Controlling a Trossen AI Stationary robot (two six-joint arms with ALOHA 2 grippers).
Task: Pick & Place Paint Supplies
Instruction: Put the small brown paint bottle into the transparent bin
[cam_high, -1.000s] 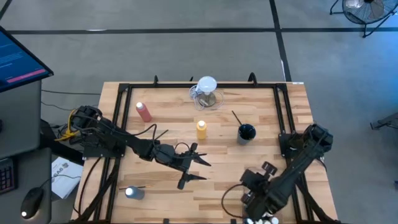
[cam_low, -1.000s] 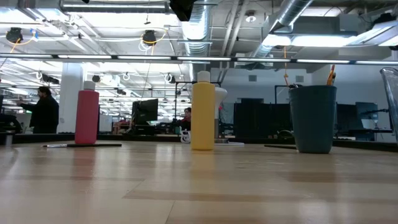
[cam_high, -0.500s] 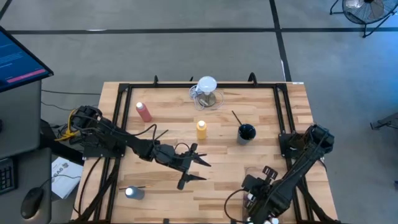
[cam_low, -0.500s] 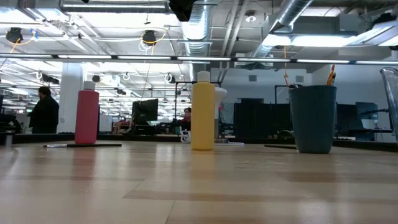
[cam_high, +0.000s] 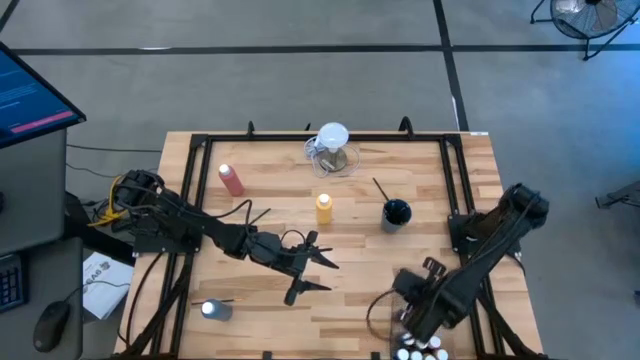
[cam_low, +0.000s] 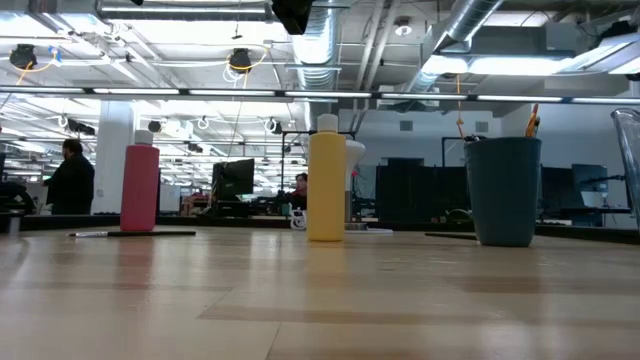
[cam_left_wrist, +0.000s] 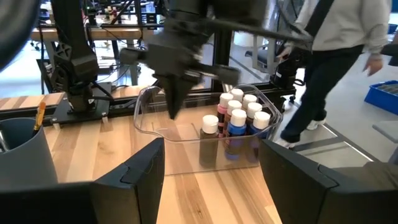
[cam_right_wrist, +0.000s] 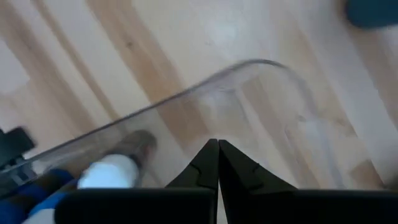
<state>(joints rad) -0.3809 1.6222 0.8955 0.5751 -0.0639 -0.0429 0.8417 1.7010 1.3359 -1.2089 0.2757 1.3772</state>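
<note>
A clear bin (cam_left_wrist: 147, 106) at the table's near right holds several white-capped paint bottles (cam_left_wrist: 238, 118). My right gripper (cam_left_wrist: 172, 112) is shut, points down and hangs over the bin's end away from the bottles. Its wrist view shows the tips (cam_right_wrist: 217, 144) above the bin's rim (cam_right_wrist: 261, 64), with one bottle cap (cam_right_wrist: 109, 171) beside them. My left gripper (cam_high: 328, 273) waits open at mid-table, level, facing the bin. A pink bottle (cam_high: 231, 180) and a yellow bottle (cam_high: 324, 208) stand upright. A blue bottle (cam_high: 214, 310) stands near left. A brush (cam_low: 130, 234) lies flat on the table.
A dark cup (cam_high: 396, 213) with a brush (cam_high: 380, 188) in it stands right of the yellow bottle. A clear jug with a white round top (cam_high: 332, 148) stands at the far edge. A black frame (cam_high: 455, 175) rims the table. A person (cam_left_wrist: 339, 56) stands beyond the bin.
My right gripper has tipped more steeply downward over the bin and sunk a little, while its elbow has swung toward the table's right edge. More of the white caps in the bin now show in the high view.
</note>
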